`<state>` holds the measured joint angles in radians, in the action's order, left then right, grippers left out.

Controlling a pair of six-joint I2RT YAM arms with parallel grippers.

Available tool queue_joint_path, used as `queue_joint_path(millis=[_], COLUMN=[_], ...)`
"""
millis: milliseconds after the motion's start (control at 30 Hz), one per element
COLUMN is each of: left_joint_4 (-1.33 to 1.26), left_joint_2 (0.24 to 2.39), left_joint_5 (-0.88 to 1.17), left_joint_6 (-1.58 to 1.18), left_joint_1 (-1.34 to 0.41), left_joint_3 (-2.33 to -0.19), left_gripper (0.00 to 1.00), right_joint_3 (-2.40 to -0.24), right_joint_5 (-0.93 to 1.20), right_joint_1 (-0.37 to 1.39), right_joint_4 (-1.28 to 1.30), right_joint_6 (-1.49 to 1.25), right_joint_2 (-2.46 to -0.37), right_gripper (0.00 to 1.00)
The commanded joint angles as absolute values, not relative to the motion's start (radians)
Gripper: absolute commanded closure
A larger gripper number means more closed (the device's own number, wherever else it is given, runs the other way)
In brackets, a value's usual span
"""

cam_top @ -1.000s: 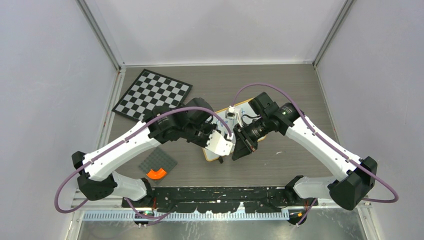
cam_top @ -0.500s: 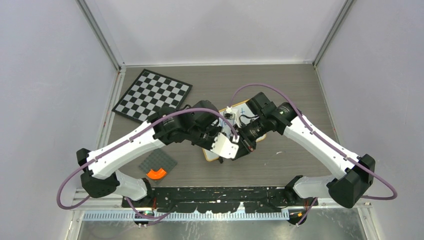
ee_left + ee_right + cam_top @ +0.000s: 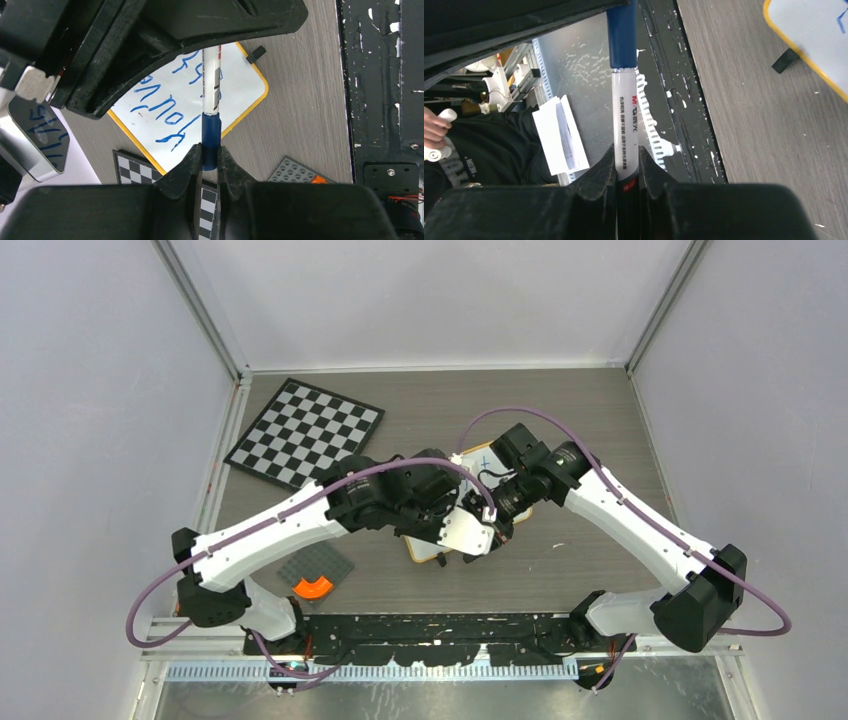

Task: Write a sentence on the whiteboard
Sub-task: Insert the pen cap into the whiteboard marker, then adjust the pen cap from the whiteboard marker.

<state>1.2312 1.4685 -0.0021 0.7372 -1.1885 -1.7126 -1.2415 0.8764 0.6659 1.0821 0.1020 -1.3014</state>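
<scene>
- Grey studded plate [image 3: 320, 560], with an orange curved piece [image 3: 314, 587] at its near edge, lies nearer to you than the whiteboard [image 3: 428, 551] and to its left.
- The whiteboard lies flat and skewed on the wood-grain table [image 3: 580, 420]. From above, the two wrists hide most of it.
- Your left wrist view shows blue handwriting [image 3: 165, 105] across its face and a black clip foot [image 3: 257, 52] on its edge.
- High above the whiteboard, your left gripper [image 3: 211, 150] is clamped on the blue cap [image 3: 211, 131] of a marker [image 3: 210, 80].
- Your right gripper [image 3: 626, 157] faces it and is closed on the same marker's white barrel [image 3: 625, 115]. The pen spans between the two.
- Beyond the whiteboard, to its left, the chessboard [image 3: 305, 428] lies flat and well apart from it.
</scene>
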Motion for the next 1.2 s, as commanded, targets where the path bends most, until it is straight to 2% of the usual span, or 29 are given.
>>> queue_joint_path(millis=[0, 67, 167, 200, 467, 667, 800, 900, 1033, 1167], left_joint_4=[1.109, 1.110, 1.140, 1.157, 1.213, 1.036, 0.801, 0.447, 0.068, -0.155], left_joint_2=[1.476, 1.472, 1.458, 1.454, 1.357, 1.331, 1.324, 1.275, 1.257, 1.294], left_joint_5=[0.096, 0.083, 0.147, 0.190, 0.461, 0.800, 1.028, 1.087, 1.095, 1.117], left_joint_6=[0.684, 0.676, 0.656, 0.644, 0.517, 0.120, -0.193, -0.514, -0.763, -0.931], left_joint_1=[-1.249, -1.244, -1.179, -1.147, -0.924, -0.517, -0.327, -0.242, -0.234, -0.233], left_joint_3=[-1.769, -1.775, -1.812, -1.829, -1.837, -1.761, -1.664, -1.514, -1.379, -1.320], left_gripper=[1.00, 0.95, 0.74, 0.70, 0.53, 0.44, 0.36, 0.35, 0.34, 0.35], right_joint_3=[-1.284, -1.284, -1.290, -1.291, -1.372, -1.492, -1.652, -1.653, -1.574, -1.553], right_joint_5=[0.865, 0.858, 0.841, 0.840, 0.879, 0.776, 0.707, 0.696, 0.763, 0.860], right_joint_1=[0.666, 0.666, 0.651, 0.638, 0.515, 0.505, 0.504, 0.505, 0.506, 0.534], right_joint_4=[0.999, 1.005, 1.017, 1.017, 1.019, 1.055, 1.148, 1.126, 0.986, 0.845], right_joint_6=[0.081, 0.091, 0.108, 0.109, 0.110, 0.148, 0.215, 0.203, 0.110, -0.024], right_joint_2=[-1.311, -1.304, -1.303, -1.305, -1.290, -1.271, -1.295, -1.298, -1.290, -1.318], right_gripper=[1.00, 1.00, 1.00, 1.00, 1.00, 1.00, 1.00, 1.00, 1.00, 1.00])
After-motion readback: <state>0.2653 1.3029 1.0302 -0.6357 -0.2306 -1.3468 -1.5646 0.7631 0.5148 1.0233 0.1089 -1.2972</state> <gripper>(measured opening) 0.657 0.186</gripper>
